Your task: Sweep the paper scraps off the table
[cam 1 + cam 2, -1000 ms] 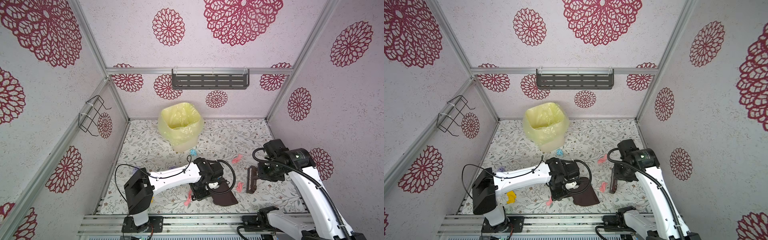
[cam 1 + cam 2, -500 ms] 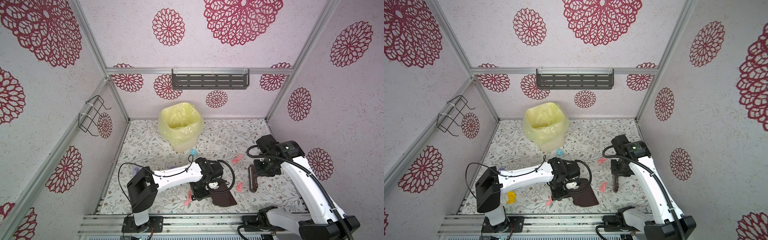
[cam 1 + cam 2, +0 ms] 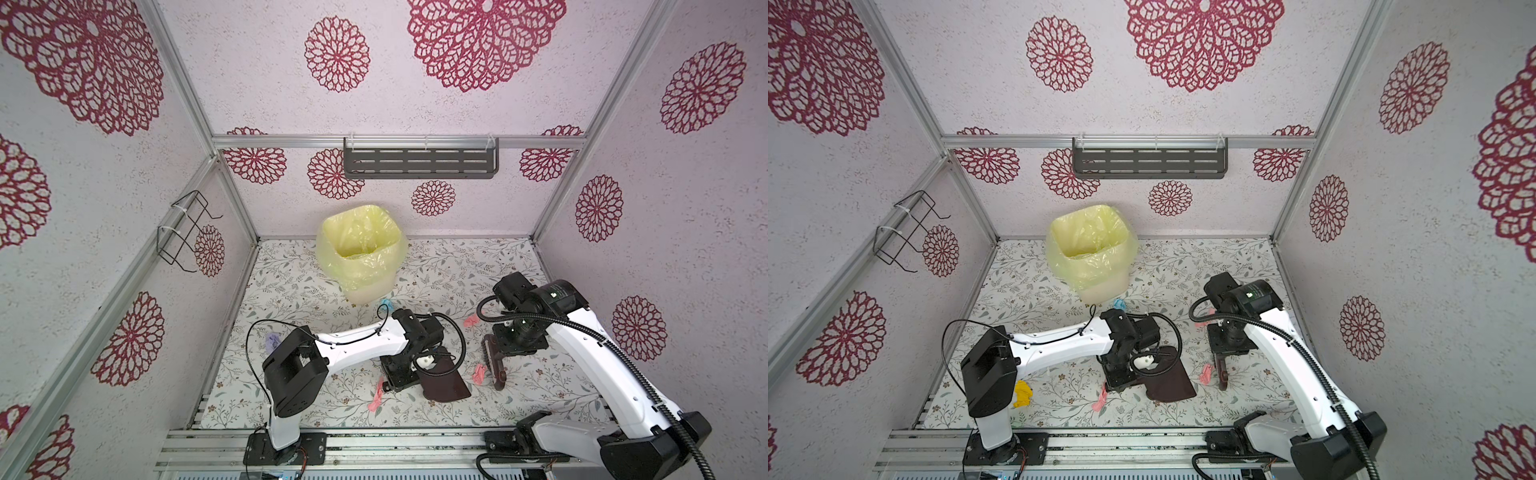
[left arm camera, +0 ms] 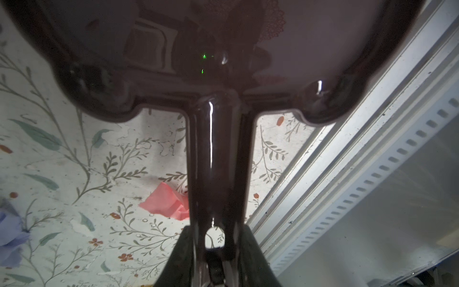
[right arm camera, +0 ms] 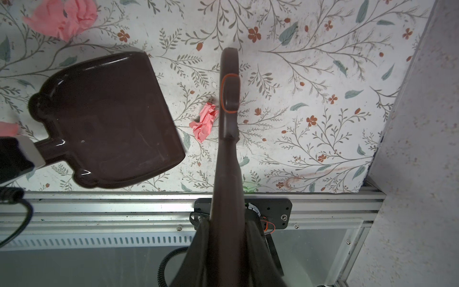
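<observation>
My left gripper [image 3: 409,368] is shut on the handle [image 4: 213,161] of a dark brown dustpan [image 3: 444,384], which is held a little above the table [image 3: 291,291] near the front. My right gripper [image 3: 513,345] is shut on the handle of a dark brown brush [image 3: 494,361] [image 5: 229,99], just right of the pan. A pink scrap [image 3: 478,374] [image 5: 205,120] lies against the brush's left side, between it and the pan's mouth. Other paper scraps: pink [image 3: 377,392] [image 4: 166,203] left of the pan, pink [image 3: 471,321], blue [image 3: 385,302], lilac [image 3: 272,341], yellow [image 3: 1022,394].
A bin lined with a yellow bag [image 3: 360,249] stands at the back of the table. The aluminium rail [image 3: 374,440] with both arm bases runs along the front edge. Patterned walls close in the left, back and right sides.
The right arm's elbow has swung back and left, and the brush has shifted slightly left toward the pink scrap. The left arm's shoulder turned a little; the dustpan has barely moved.
</observation>
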Robot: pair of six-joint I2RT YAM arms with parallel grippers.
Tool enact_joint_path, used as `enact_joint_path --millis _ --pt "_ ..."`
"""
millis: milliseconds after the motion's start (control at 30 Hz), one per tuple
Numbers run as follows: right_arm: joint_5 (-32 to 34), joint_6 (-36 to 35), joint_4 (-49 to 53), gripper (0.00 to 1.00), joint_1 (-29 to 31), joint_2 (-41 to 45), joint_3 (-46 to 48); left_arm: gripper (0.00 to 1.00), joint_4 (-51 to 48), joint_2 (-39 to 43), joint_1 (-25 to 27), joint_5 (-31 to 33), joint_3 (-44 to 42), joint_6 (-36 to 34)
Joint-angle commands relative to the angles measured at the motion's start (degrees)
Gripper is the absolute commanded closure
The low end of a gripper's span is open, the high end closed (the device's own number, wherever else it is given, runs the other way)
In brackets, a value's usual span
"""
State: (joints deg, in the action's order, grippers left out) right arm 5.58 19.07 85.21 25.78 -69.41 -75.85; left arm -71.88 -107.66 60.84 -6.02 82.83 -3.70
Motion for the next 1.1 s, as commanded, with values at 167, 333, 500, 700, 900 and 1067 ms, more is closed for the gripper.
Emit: enact_joint_path --millis 167,333,500,700,900,1067 --pt "-2.6 1.1 -1.9 1.00 0.7 0.3 1.7 1.00 1.1 -1.2 0.6 3.9 1.0 -1.8" --pt "-4.3 1.5 -3.1 1.00 0.9 0.6 2.9 1.00 1.5 -1.1 1.1 3.9 0.6 -2.2" --pt "-6.3 2.4 -4.7 1.00 1.5 0.9 3.4 1.00 1.4 -1.3 1.2 2.1 0.6 -3.1" --pt "-10.5 3.9 -7.2 1.00 3.2 1.2 3.1 1.00 0.9 -2.0 1.3 1.3 1.0 -4.2" --pt "-16.7 6.2 -10.6 1.00 5.9 1.9 1.6 1.00 1.4 -1.7 1.2 1.1 0.6 -4.0" --pt "-20.3 8.1 -12.9 1.00 8.4 2.1 0.3 1.00 2.0 -1.3 1.1 1.0 -0.1 -3.6"
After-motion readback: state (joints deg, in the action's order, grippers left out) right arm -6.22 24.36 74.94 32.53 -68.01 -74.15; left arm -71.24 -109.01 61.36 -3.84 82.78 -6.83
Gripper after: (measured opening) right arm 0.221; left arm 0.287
